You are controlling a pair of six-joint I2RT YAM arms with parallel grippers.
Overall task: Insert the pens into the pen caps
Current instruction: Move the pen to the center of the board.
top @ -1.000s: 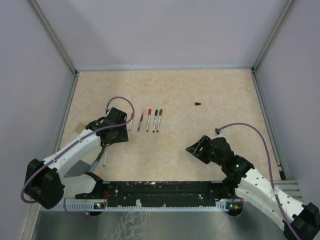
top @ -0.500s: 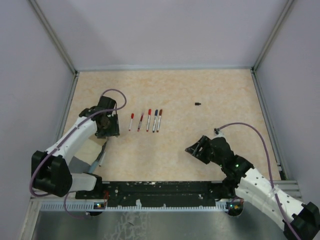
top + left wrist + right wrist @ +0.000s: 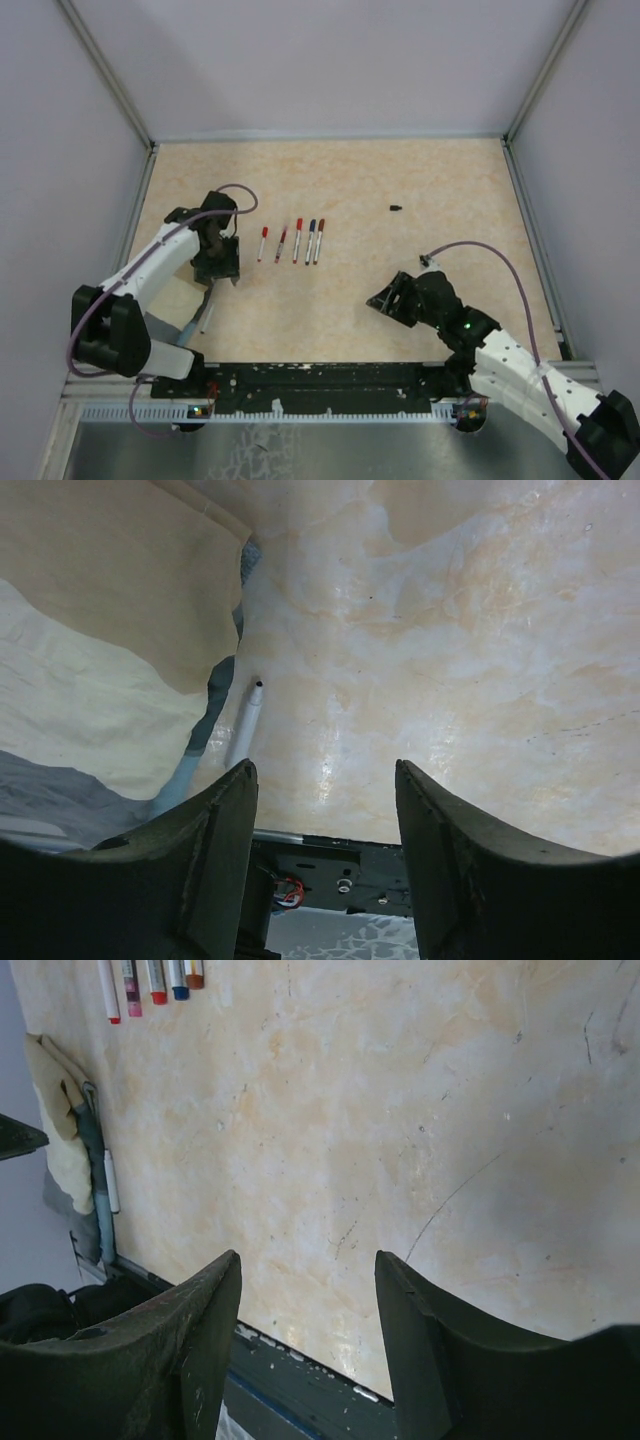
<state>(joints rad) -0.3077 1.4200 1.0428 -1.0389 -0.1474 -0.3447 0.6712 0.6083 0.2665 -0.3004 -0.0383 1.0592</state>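
Note:
Several white pens (image 3: 297, 241) with red, blue and dark tips lie side by side left of the table's middle; their capped ends (image 3: 155, 980) show at the top of the right wrist view. One more white pen (image 3: 208, 318) with a small black tip lies alone near the left front, also in the left wrist view (image 3: 243, 730) and the right wrist view (image 3: 111, 1181). A tiny black pen cap (image 3: 396, 208) sits alone at the back right. My left gripper (image 3: 218, 278) (image 3: 322, 775) hangs open and empty over the table, facing the near edge, the lone pen ahead to its left. My right gripper (image 3: 380, 298) (image 3: 308, 1260) is open and empty.
A folded beige cloth with a grey-blue cloth (image 3: 205, 720) lies right beside the lone pen. The black base rail (image 3: 320, 378) runs along the near edge. Metal frame posts and grey walls close in the table on three sides.
My left gripper moved slightly left and turned somewhat. The right arm shifted only slightly.

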